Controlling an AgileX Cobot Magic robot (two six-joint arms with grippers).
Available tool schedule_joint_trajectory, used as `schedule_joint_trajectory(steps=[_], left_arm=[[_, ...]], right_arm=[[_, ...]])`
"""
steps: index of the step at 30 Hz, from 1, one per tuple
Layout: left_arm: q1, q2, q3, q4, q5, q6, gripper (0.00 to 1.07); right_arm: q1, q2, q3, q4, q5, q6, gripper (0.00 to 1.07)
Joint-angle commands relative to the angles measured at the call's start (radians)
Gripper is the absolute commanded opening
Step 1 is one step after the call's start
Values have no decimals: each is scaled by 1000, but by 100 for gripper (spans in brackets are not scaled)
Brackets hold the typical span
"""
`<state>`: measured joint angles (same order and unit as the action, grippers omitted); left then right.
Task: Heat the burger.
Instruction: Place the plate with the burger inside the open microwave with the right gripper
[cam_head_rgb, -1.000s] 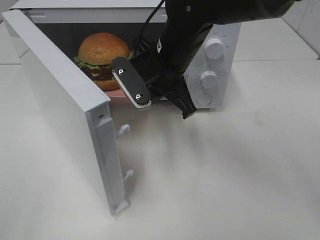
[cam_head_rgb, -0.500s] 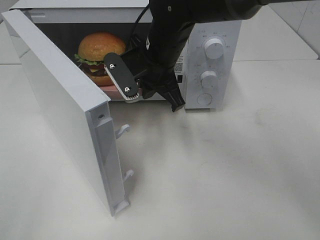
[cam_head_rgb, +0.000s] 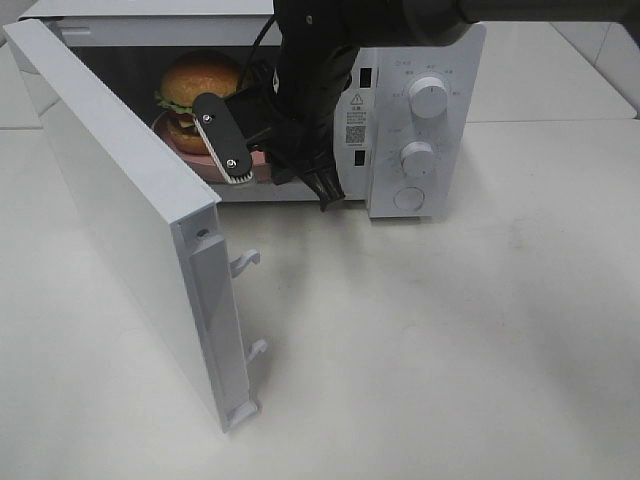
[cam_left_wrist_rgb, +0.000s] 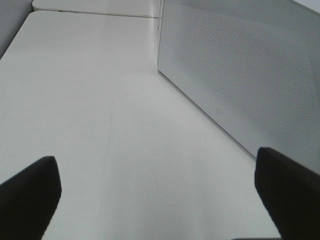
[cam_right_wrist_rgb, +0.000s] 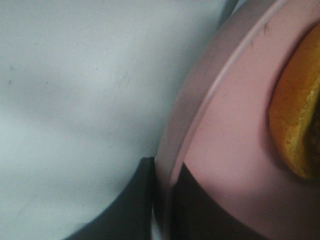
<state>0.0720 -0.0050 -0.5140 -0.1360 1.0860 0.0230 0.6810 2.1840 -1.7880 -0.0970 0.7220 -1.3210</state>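
The burger, with a golden bun, lettuce and patty, sits on a round pink plate inside the open white microwave. My right gripper reaches into the microwave's opening and is shut on the plate's front rim. The right wrist view shows the pink rim pinched in the right gripper, with the edge of the bun beside it. My left gripper is open and empty above the table, next to the microwave's perforated wall. It does not show in the exterior view.
The microwave door stands wide open toward the front left, with latch hooks on its edge. Two knobs and a button are on the control panel at the right. The white table spreads in front.
My right gripper has moved left and back, carrying the plate and burger deeper into the microwave. The door has not moved.
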Motion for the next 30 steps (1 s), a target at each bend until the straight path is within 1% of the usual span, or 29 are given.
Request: schedule_joint_trajectory(steps=[1, 4, 12, 15, 17, 21, 25, 28, 30], left_arm=[[1, -16, 0, -7, -15, 2, 98], [1, -16, 0, -7, -15, 2, 98], [1, -16, 0, -5, -15, 2, 98], [1, -16, 0, -5, -15, 2, 98], [1, -16, 0, -4, -15, 2, 98], [1, -16, 0, -4, -15, 2, 98], [1, -16, 0, -2, -15, 2, 98], [1, -16, 0, -2, -15, 2, 98], [1, -16, 0, -2, -15, 2, 98]], right_arm=[[-3, 17, -57, -26, -53, 29, 0], [-3, 26, -66, -26, -53, 34, 0], [-3, 107, -162, -75, -55, 74, 0], [-3, 117, -170, -75, -57, 85, 0], [-3, 152, -211, -76, -65, 114, 0], [-3, 175, -236, -83, -82, 116, 0], [-5, 211, -275, -119, -90, 167, 1], [-5, 217, -279, -119, -95, 167, 2], [-5, 234, -298, -118, -114, 167, 6]])
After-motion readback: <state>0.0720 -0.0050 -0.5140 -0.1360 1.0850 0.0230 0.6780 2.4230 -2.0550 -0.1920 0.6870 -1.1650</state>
